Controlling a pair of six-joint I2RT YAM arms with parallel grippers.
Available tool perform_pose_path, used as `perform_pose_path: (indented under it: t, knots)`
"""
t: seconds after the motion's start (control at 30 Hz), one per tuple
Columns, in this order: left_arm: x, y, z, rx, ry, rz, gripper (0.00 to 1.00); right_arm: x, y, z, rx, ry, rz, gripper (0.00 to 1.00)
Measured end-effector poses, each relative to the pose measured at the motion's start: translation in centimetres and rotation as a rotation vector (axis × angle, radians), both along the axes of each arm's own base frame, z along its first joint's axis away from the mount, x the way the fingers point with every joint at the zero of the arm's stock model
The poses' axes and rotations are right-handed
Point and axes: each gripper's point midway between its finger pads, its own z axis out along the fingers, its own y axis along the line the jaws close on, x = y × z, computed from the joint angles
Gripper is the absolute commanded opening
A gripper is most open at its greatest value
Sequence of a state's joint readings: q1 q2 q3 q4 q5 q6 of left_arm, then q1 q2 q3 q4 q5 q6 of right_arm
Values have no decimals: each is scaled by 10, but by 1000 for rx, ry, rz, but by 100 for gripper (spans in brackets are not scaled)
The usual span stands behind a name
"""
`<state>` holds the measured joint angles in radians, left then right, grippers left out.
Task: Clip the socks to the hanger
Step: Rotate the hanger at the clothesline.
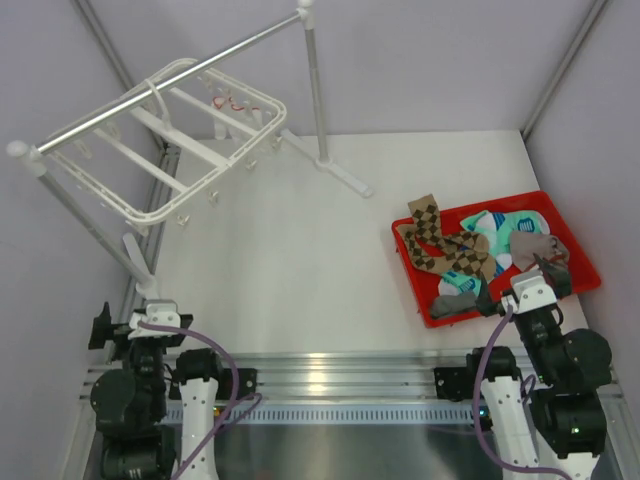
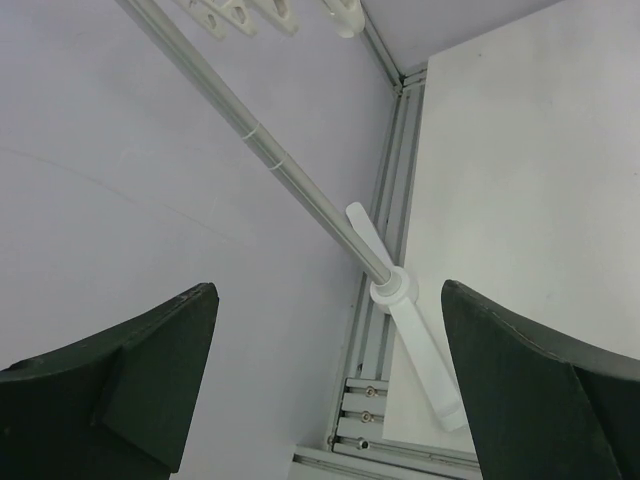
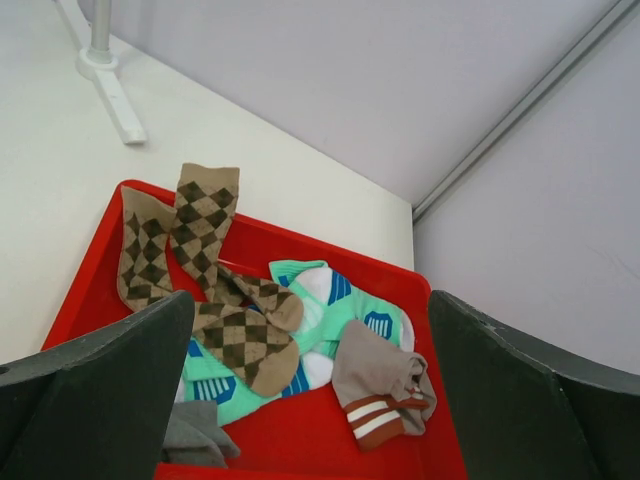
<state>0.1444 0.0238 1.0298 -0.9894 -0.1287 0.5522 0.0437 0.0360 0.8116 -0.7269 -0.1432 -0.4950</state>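
Note:
Several socks lie in a red tray (image 1: 574, 243) at the right: brown-and-tan checkered ones (image 1: 432, 238) (image 3: 205, 232), teal-and-white ones (image 1: 506, 228) (image 3: 345, 312), a taupe one with rust stripes (image 3: 385, 385) and a grey one (image 3: 195, 437). The white hanger (image 1: 190, 145) hangs tilted from a grey rail at the back left, its clips dangling. My right gripper (image 3: 312, 400) is open and empty over the tray's near edge. My left gripper (image 2: 330, 380) is open and empty, by the near left corner.
The grey metal rail (image 1: 180, 80) spans two poles; one white foot (image 1: 340, 172) stands at back centre, the other (image 2: 425, 345) near the left arm by the left wall. An aluminium frame (image 1: 330, 375) runs along the near edge.

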Motion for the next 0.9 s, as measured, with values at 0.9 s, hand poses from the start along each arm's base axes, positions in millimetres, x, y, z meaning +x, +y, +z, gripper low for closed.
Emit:
perform_pose_path:
  t: [0.9]
  knots:
    - [-35, -72, 203, -461, -287, -315, 93, 89, 101, 7, 364, 369, 478, 100]
